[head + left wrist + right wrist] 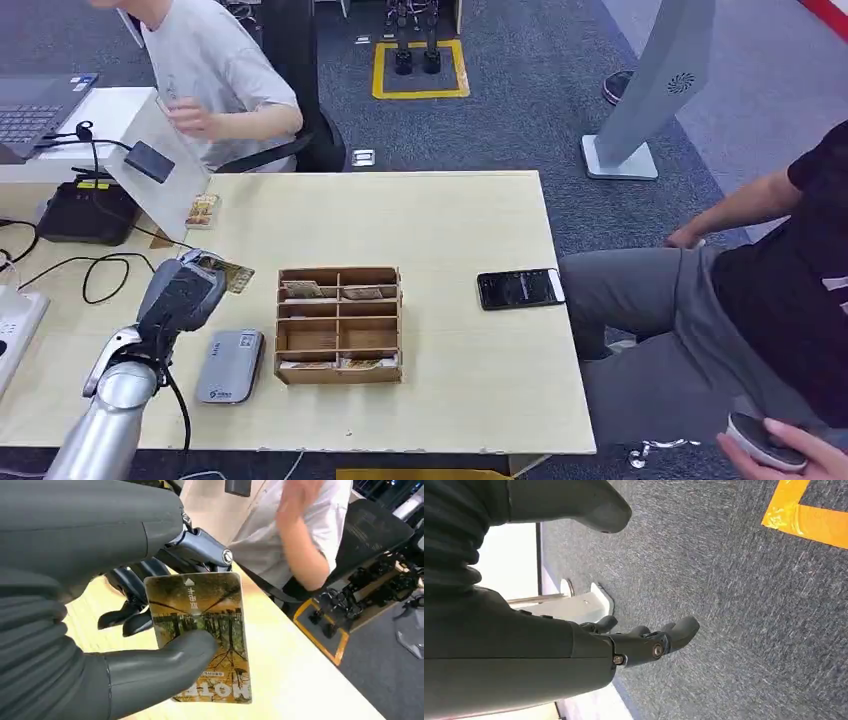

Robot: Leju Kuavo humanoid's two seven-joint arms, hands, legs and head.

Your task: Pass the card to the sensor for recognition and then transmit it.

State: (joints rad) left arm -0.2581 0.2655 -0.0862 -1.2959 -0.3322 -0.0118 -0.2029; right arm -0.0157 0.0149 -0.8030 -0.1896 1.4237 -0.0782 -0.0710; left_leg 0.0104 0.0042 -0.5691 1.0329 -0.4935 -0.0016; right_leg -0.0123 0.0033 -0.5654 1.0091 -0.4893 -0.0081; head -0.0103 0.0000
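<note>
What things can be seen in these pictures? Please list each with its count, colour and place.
table: one, light wood, centre.
card: one, yellow-brown, held in left hand.
card reader: one, grey, left of the organiser.
organiser: one, brown wood, compartments with cards, table centre.
phone: one, black, right of the organiser.
laptop: one, grey, far left.
floor markings: two, yellow, on grey carpet.
people: two, one in a grey shirt behind the table, one in a black shirt at right.
left hand: grey, above the table's left side.
right hand: grey, empty, above the carpet.
</note>
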